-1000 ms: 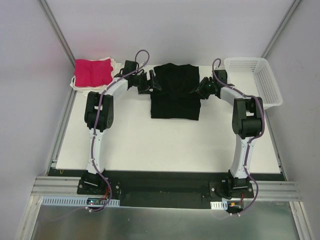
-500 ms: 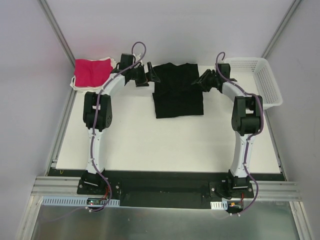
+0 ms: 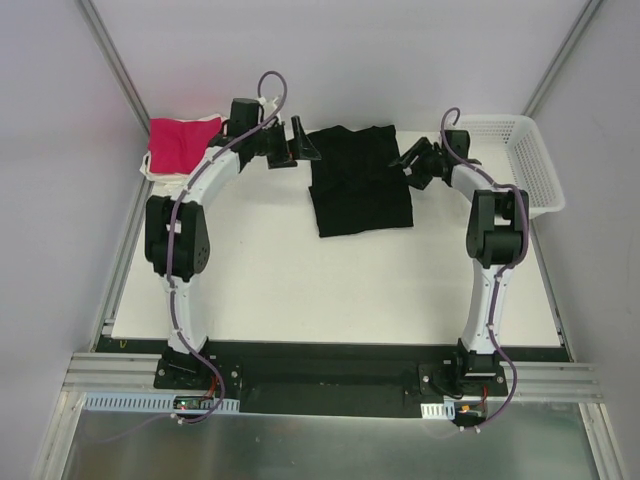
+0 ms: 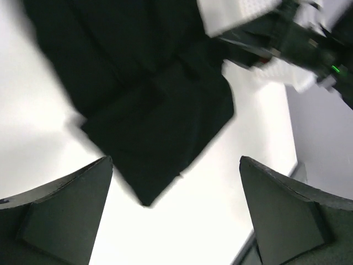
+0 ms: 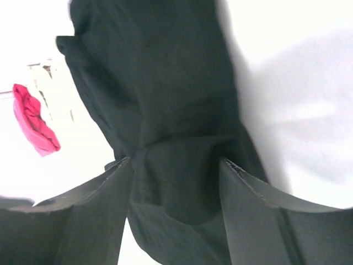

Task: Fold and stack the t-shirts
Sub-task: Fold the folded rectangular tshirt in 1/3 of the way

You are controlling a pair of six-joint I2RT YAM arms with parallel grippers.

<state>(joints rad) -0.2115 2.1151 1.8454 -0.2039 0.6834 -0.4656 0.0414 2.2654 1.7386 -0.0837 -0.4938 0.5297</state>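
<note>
Top view: fixed high, behind the arm bases [image 3: 188, 365], looked down over the whole table [image 3: 300, 290]. Left and right wrist views: close, low, blurred. All three shared the black t-shirt [image 3: 360, 180], upper centre overhead.

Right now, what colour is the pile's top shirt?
The shirt is pink, clearest in the top view.

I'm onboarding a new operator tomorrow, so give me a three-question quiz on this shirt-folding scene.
1. True or false: the magenta shirt lies on top of the white ones.
2. Where does the white basket stand? A) far left B) far right C) near middle
3. Fill in: the left gripper, beside the black shirt, has its jaws ____.

Key: 1 true; 2 B; 3 open.
</note>
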